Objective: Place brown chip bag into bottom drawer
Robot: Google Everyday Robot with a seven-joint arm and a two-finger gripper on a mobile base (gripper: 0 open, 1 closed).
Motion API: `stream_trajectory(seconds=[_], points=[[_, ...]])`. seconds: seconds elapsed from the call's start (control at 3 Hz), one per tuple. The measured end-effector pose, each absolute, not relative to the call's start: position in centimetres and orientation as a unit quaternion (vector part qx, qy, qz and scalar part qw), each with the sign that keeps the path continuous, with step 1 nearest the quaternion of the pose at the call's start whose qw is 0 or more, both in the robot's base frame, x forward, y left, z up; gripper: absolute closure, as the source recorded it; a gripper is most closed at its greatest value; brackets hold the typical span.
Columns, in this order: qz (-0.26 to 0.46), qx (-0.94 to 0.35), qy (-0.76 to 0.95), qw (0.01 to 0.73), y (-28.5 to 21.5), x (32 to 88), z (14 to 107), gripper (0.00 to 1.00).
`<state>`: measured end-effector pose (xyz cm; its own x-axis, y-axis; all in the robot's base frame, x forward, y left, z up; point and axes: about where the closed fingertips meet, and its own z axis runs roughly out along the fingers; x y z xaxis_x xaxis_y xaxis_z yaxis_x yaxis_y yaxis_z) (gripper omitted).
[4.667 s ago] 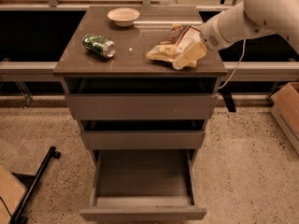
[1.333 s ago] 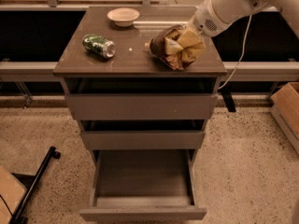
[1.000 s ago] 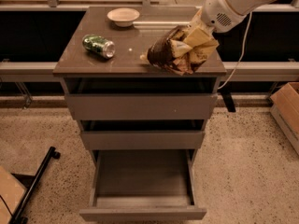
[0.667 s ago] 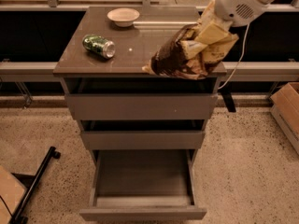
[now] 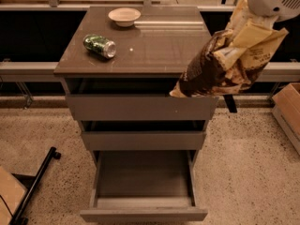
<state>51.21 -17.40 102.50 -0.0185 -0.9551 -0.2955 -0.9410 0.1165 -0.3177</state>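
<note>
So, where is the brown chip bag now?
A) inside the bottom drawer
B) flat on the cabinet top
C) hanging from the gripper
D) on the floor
C: the brown chip bag hangs from the gripper at upper right, at the right edge of the cabinet; the open bottom drawer has no bag in it.

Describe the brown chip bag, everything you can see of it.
The brown chip bag looks crinkly and glossy like foil, dark brown with cream patches below and a yellowish-tan panel with small print above. It hangs tilted in the air off the cabinet's front right corner. Its lower tip points down-left and overlaps the top drawer front in this view. Only the gripper, at the upper right, holds it, by its upper end.
</note>
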Motion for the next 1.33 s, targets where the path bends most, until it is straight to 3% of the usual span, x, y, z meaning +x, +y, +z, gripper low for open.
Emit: stream_trajectory(seconds=[0.67, 1.33], points=[[0.015, -0.653, 0.732, 0.191, -19.0, 51.5, 93.2, 1.0], [0.135, -0.602, 0.74, 0.266, -17.7, 56.2, 82.6, 1.0]])
